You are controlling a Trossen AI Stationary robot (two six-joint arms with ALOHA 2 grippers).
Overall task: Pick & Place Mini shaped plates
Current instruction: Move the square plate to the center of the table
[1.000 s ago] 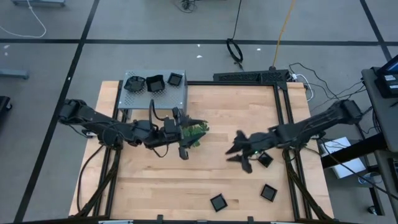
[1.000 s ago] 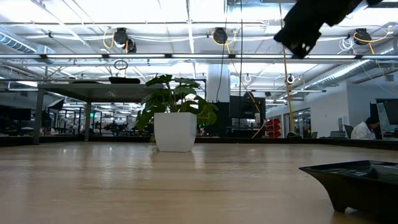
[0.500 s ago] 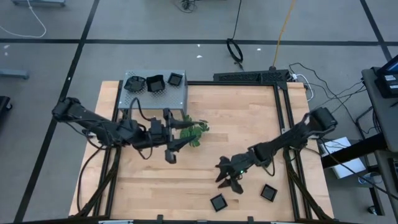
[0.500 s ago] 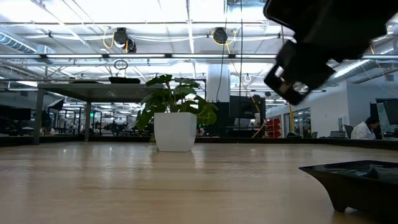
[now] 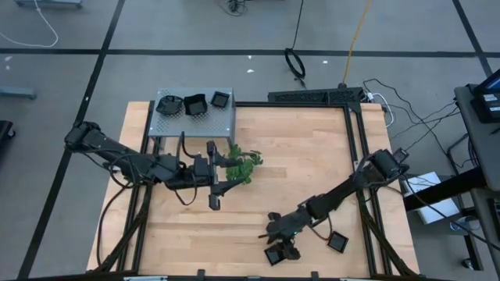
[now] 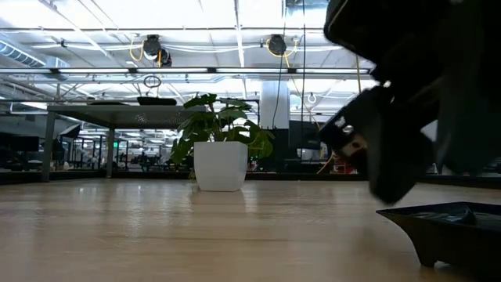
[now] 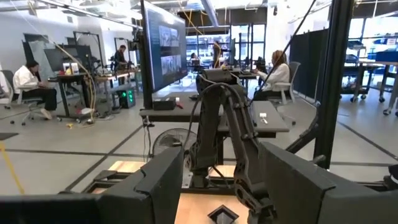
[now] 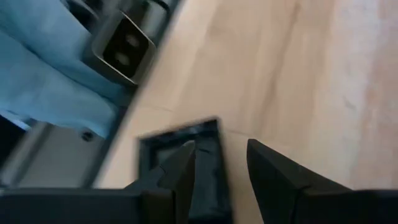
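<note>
A square black mini plate (image 5: 274,254) lies flat on the wooden table near its front edge; it also shows in the right wrist view (image 8: 177,146) and the low view (image 6: 454,223). My right gripper (image 5: 281,243) is open just above it, pointing down; in the right wrist view (image 8: 221,168) one finger stands over the plate's hollow and the other outside its wall. A second square plate (image 5: 337,242) lies to the right. Three plates (image 5: 193,104) rest on the grey perforated box (image 5: 223,121). My left gripper (image 5: 214,191) is open and empty beside the green plant (image 5: 244,165). My right gripper's fingers (image 8: 180,171) stand on either side of one wall (image 8: 214,146) of the square plate, coming from above. I cannot tell whether they touch it. The plate lies flat on the table.
The plant in its white pot (image 6: 221,163) stands mid-table, left of centre. The grey box sits at the far left corner. Bare wood lies across the middle and near left of the table (image 5: 195,234). People sit at desks in the room beyond.
My right gripper has gone from mid-table toward the near edge and to the left, and down onto the front square plate. My left gripper has drawn a little toward the table's left, away from the plant.
</note>
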